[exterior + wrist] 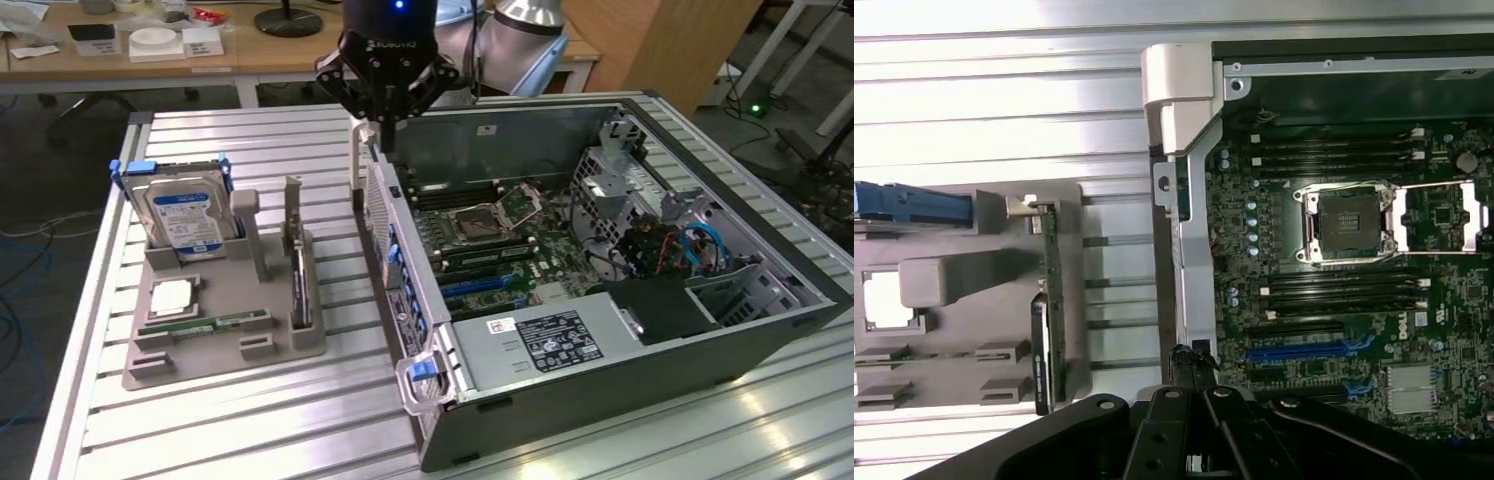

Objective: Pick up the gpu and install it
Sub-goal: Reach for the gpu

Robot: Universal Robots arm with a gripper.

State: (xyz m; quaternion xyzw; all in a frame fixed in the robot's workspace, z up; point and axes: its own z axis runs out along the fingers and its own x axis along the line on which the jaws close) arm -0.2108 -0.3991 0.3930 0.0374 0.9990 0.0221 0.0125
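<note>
The gpu (300,285) is a thin black card standing on edge in the grey holder (220,350), its silver bracket end pointing up at the far end. From the wrist camera the gpu (1042,335) shows edge-on in that holder (954,290). My gripper (378,135) hangs shut and empty over the rear wall of the open computer case (601,360), well above the table, with the gpu off to the exterior view's left and nearer the camera. The gripper (1182,362) sits over the case wall beside the motherboard (1354,300).
The holder also carries a silver hard drive (184,215) with a blue-white label, a green memory stick (200,325) and a processor chip (171,298). A pale latch (356,160) sticks up at the case's rear corner. Blue slots (1299,352) lie on the motherboard below the empty processor socket (1349,220).
</note>
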